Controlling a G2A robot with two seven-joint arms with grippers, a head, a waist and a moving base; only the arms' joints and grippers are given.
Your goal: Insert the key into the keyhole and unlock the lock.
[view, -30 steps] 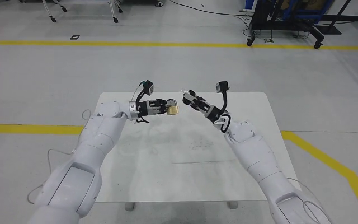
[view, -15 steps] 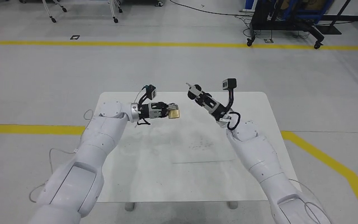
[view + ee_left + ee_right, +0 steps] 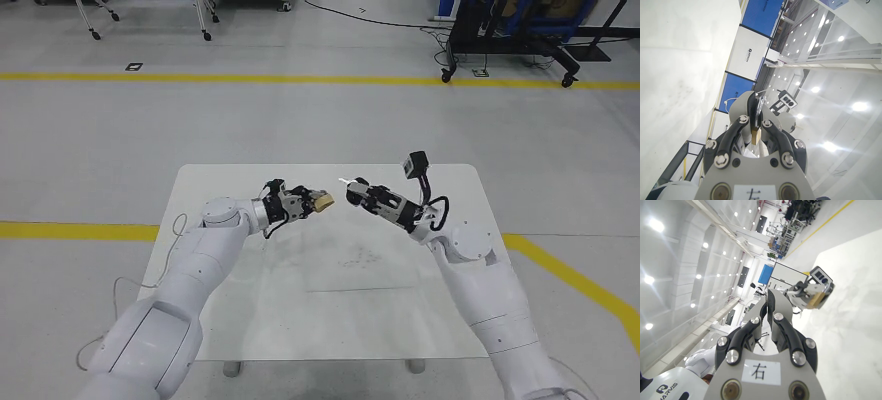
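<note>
Where jaws of the left gripper (image 3: 757, 103) meet, the lock (image 3: 755, 136) sits clamped.

Right tool (image 3: 769, 296): pads pressed together.
Lock (image 3: 816, 300): brass, clamped in left tool (image 3: 808, 295), near twelve o'clock ahead of right tool, apart.
Bench (image 3: 848, 342): white, below.

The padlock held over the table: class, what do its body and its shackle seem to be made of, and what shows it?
Padlock body: probably brass, by its dull yellow-gold, matte faces. Shackle: likely polished steel or chromed metal, by its silvery, mirror-like glints.
</note>
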